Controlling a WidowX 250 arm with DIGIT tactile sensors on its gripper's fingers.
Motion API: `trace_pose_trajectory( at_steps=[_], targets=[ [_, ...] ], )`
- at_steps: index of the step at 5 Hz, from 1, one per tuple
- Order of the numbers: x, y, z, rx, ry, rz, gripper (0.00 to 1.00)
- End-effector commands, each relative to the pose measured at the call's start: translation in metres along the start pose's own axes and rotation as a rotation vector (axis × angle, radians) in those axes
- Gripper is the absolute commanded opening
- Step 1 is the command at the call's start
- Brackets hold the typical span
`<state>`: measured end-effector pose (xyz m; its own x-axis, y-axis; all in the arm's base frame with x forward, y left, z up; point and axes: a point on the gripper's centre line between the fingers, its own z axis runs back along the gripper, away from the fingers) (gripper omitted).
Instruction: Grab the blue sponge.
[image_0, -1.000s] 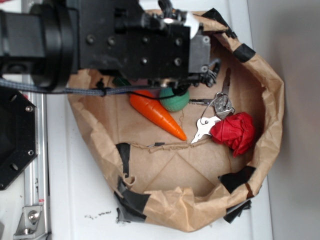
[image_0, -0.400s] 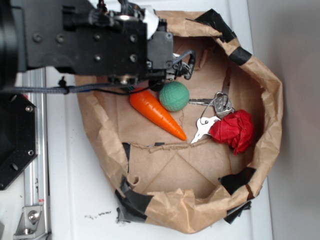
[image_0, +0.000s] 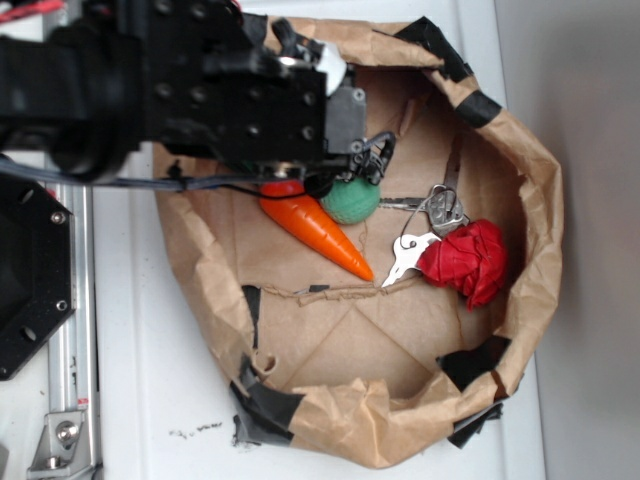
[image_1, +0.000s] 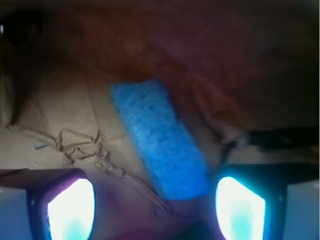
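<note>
In the wrist view the light-blue rectangular porous foam sponge (image_1: 159, 139) was seen lying slantwise on crumpled brown paper (image_1: 60, 105), running from 11 toward 5 o'clock, between the widely parted, glowing fingers (image_1: 70, 210) of the empty pincer (image_1: 155, 212).

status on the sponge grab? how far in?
Done: the arm is over the paper bag, and the wrist view has the blue sponge lying diagonally on the brown paper, its lower end between the two fingers. In hand: lining up the gripper, which is open and astride the sponge. Left: closing and lifting; the sponge is not gripped yet. The exterior view hides it under the arm.
</note>
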<state>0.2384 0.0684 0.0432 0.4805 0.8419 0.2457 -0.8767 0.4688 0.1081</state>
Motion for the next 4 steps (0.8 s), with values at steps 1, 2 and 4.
trace_pose_trajectory(
  at_steps=[1, 2, 4],
  targets=[
    [0.001, 0.017, 0.008, -0.007, -0.113, 0.028, 1.0],
    [-0.005, 0.029, 0.016, -0.033, -0.153, 0.061, 1.0],
    [-0.015, 0.016, 0.002, -0.011, -0.157, 0.116, 1.0]
  ],
)
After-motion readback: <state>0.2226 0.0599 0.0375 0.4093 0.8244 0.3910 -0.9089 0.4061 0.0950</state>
